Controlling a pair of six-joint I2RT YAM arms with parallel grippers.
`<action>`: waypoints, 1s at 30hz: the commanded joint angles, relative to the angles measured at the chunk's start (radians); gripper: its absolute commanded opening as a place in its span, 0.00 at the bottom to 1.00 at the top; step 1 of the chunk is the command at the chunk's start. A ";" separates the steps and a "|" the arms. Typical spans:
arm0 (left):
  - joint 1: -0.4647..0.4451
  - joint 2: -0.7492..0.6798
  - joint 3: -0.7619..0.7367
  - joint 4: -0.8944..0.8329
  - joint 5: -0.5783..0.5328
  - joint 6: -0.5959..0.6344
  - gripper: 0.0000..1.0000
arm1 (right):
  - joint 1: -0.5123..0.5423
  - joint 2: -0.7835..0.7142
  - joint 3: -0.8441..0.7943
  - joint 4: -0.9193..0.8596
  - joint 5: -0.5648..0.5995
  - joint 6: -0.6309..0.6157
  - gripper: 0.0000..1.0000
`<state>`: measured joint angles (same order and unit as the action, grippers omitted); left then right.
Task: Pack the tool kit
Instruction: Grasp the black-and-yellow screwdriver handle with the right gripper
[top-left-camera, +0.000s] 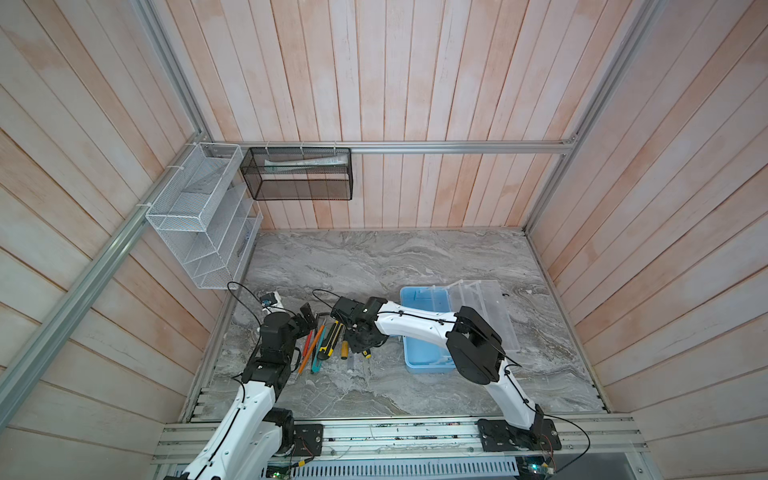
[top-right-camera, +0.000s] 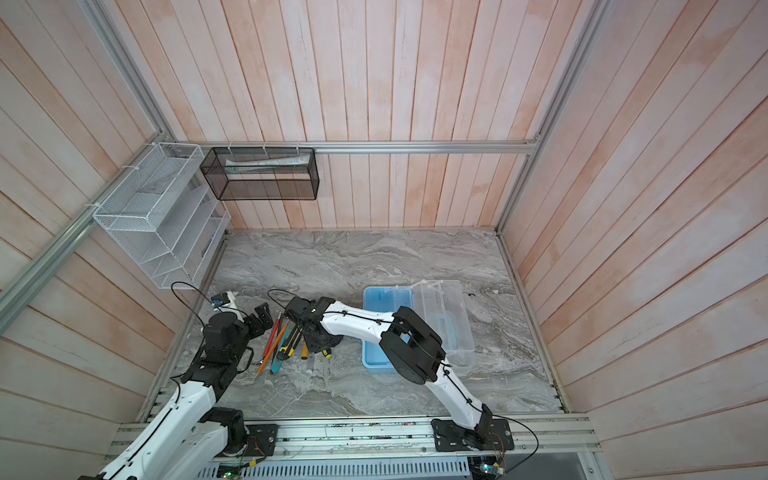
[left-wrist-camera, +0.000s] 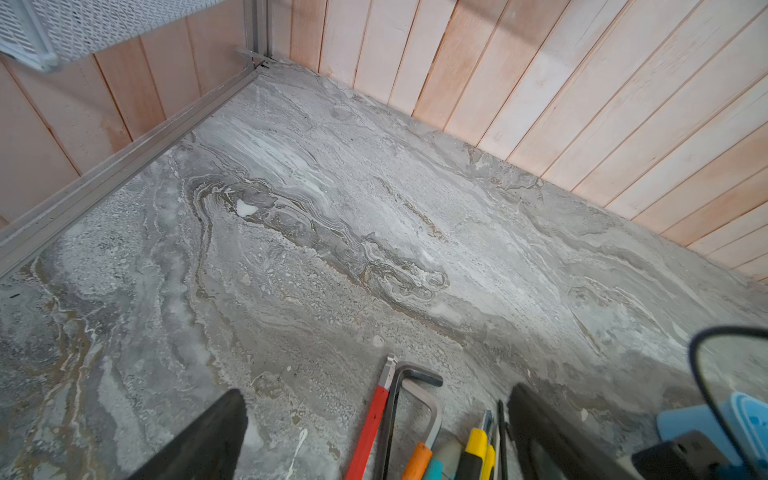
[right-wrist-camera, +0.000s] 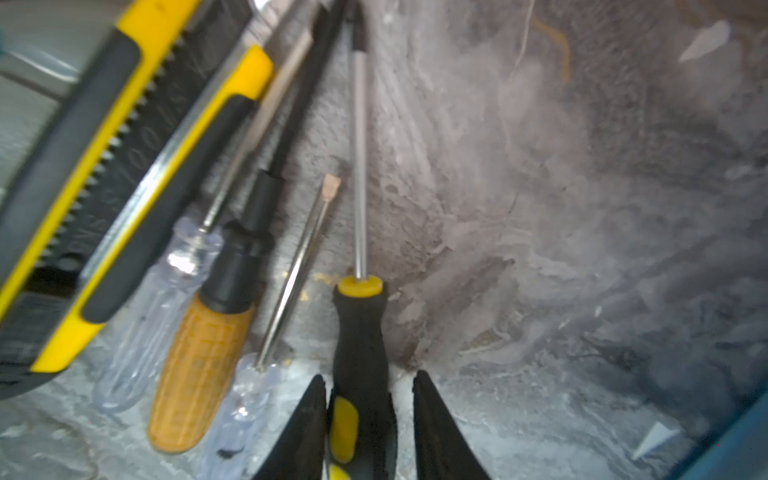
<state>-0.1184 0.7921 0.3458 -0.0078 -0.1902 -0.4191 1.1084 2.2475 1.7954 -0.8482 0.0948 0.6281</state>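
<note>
Big grey marble worktop (top-left-camera: 374, 266) with the tool kit's light-blue base (top-left-camera: 424, 353) sitting on it, clear lid (top-left-camera: 486, 299) flipped open beside it. The case is on the side of the right tool (right-wrist-camera: 369, 376) that faces away from the left tool (left-wrist-camera: 376, 395): near the right one, well apart from the left.

The left tool is spread as wide as it goes, holding nothing, hovering over the ends of the loose bits. The right tool is narrowed around the handle of the black-yellow screwdriver (right-wrist-camera: 360, 332). One finger is against it with a sliver of gap on the other side, so it's not pinched yet.

Just beside the right tool, toward the left one:
- one yellow-black cutter (right-wrist-camera: 104, 166)
- three more screwdrivers: one orange handle (right-wrist-camera: 199, 365), two clear handles (right-wrist-camera: 153, 316) (right-wrist-camera: 249, 399)
- two pencils: red pencil (left-wrist-camera: 372, 424), orange pencil (top-left-camera: 311, 349)
- two hex keys: black hex key (left-wrist-camera: 390, 415), silver hex key (left-wrist-camera: 434, 415)
</note>
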 joint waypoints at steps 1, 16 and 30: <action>0.004 -0.009 -0.014 0.010 0.006 0.006 1.00 | -0.004 -0.028 -0.024 -0.056 0.052 -0.004 0.33; 0.004 -0.005 -0.012 0.011 0.011 0.007 1.00 | -0.028 -0.061 -0.134 0.144 -0.008 -0.062 0.36; 0.005 -0.007 -0.013 0.012 0.010 0.008 1.00 | -0.033 -0.050 -0.126 0.102 0.035 -0.110 0.22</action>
<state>-0.1184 0.7918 0.3458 -0.0078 -0.1902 -0.4191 1.0821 2.1963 1.6764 -0.7029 0.0971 0.5381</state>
